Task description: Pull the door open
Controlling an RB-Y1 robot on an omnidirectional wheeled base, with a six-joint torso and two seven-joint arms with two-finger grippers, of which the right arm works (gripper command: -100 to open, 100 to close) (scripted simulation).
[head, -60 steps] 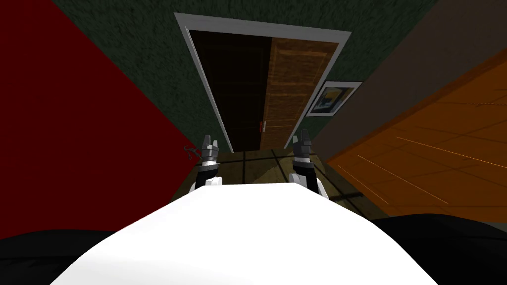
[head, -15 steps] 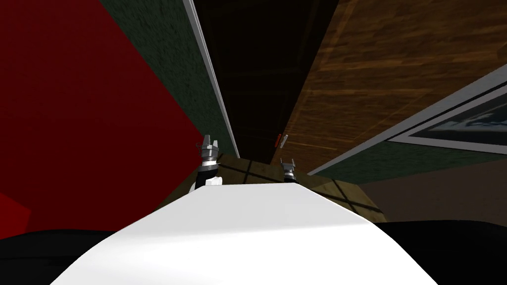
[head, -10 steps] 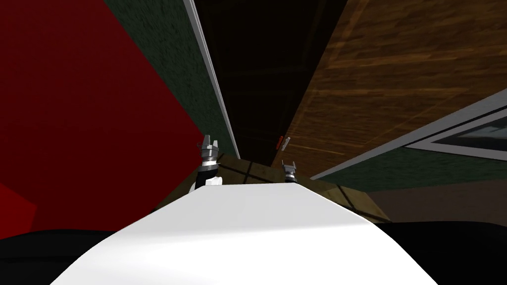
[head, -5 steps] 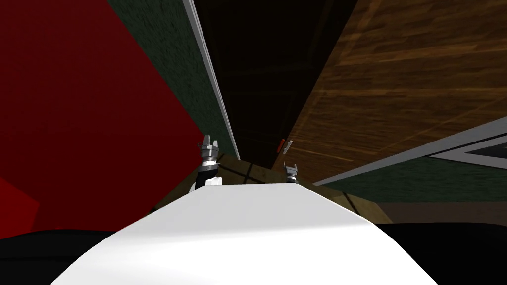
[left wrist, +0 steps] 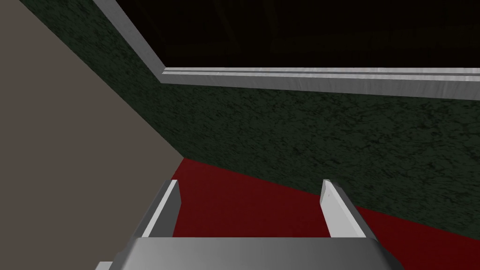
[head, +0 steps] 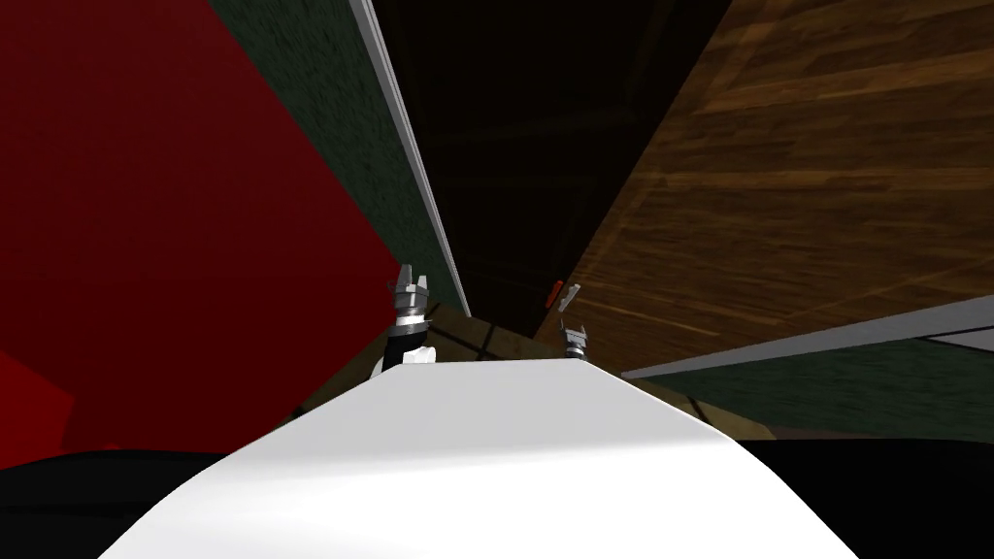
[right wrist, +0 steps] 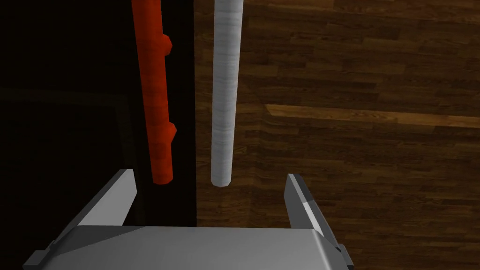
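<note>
Right wrist view: right gripper jaws wide, empty. Left gripper same deal, facing green wall near door frame. Grey bar handle end just past right gap, untouched. Red handle beside it. Brown wood door behind.

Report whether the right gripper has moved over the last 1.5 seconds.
Yes: the right gripper has drifted slightly away from the left gripper, staying below the grey handle.

door brown wood grain | handle light grey | bar orange-red | wall mottled dark green
</note>
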